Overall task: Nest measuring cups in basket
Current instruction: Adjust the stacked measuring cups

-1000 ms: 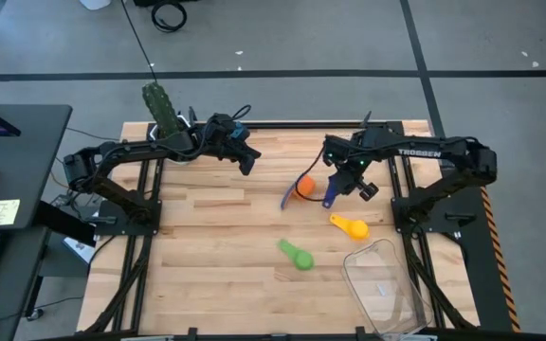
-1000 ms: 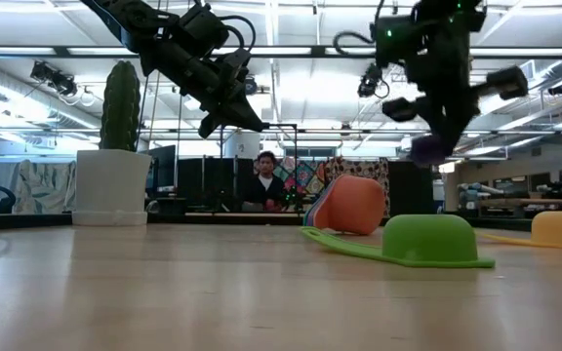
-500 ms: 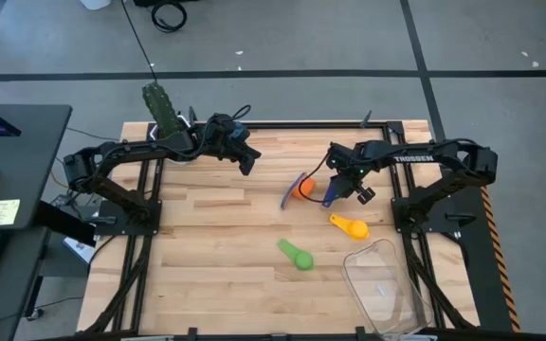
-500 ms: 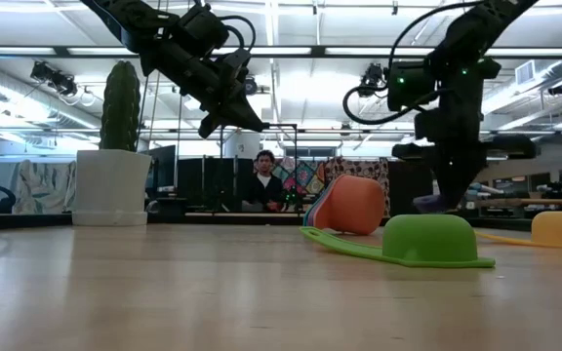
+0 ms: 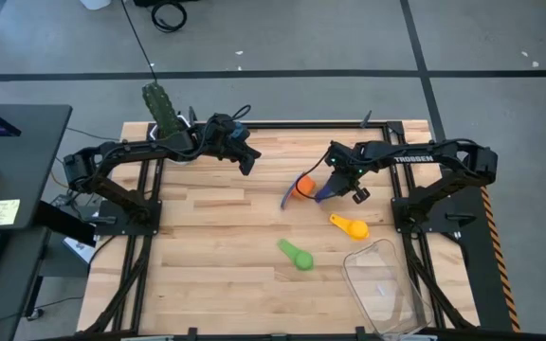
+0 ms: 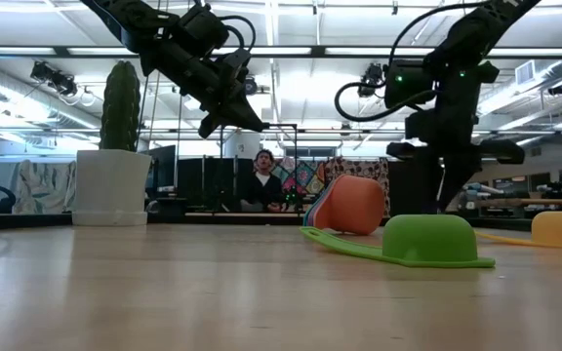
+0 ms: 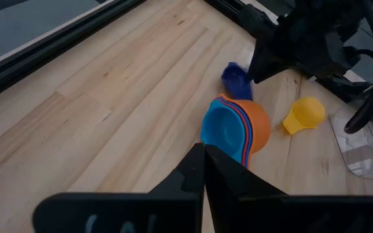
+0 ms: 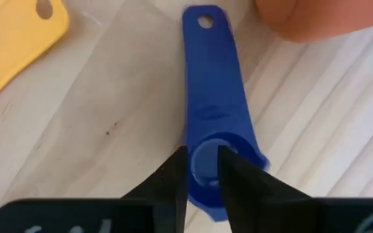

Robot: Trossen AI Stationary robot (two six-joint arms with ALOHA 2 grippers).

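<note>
A small dark blue measuring cup point(image 8: 212, 90) lies on the wooden table with its handle pointing away from my right gripper point(image 8: 203, 155). That gripper points down with its fingers on either side of the cup's bowl, a gap between them. Beside the cup, an orange cup point(image 5: 302, 187) lies on its side with blue and red cups nested in it point(image 7: 228, 129). A yellow cup point(image 5: 349, 226) and a green cup point(image 5: 297, 256) rest bowl-down nearer the front. The clear basket point(image 5: 387, 284) stands at the front right. My left gripper point(image 5: 250, 163) hangs shut above the table's far left part. My right gripper comes from above with one finger point(image 8: 173, 178) on each side of the dark blue cup's bowl end point(image 8: 207, 160). The cup lies on the table. I cannot tell whether the fingers touch it.
A white pot with a cactus point(image 5: 159, 109) stands at the far left corner. A person point(image 6: 263, 180) sits in the room behind the table. Bare wood spreads over the table's left and front parts.
My right gripper has come down toward the table beside the orange cup, carrying the dark blue cup. The cup hung steeply below the fingers and now lies flatter on the wood. My left gripper has kept still.
</note>
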